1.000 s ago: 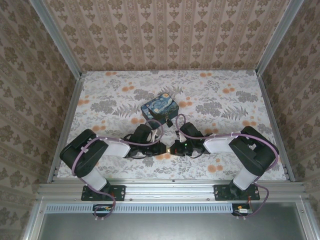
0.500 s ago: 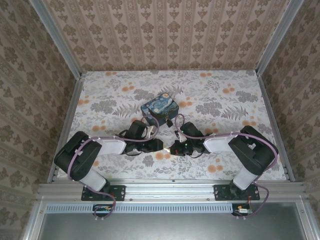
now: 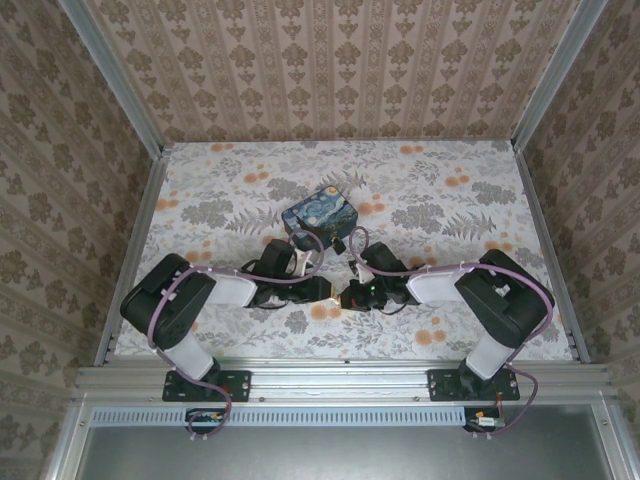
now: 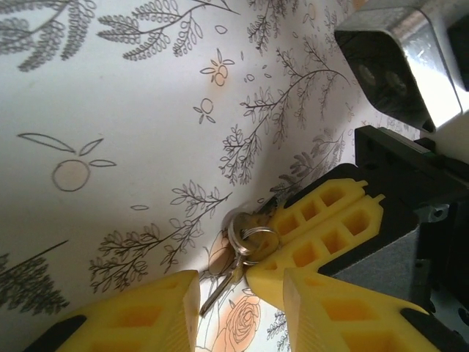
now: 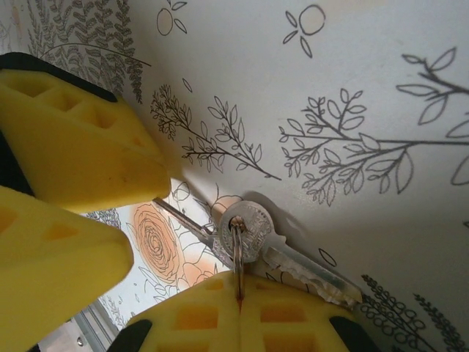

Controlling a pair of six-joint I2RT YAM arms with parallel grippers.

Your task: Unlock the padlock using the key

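Now our right end effector (image 5: 239,297) clenches the ring (image 5: 236,257) of the key (image 5: 254,229), whose stamp we cannot read. Our left end effector (image 4: 240,306) stands released beside it.

The key (image 5: 253,220) and its ring (image 5: 237,257) are bright, shiny metal, the blade rough at its edge. The yellow jaws look like matt moulded plastic. The desk (image 5: 366,81) has a smooth, matt printed cover.

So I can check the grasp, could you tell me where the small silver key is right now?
In the right wrist view, the small silver key is held by its ring in the shut right gripper, beside the left gripper's yellow fingers.
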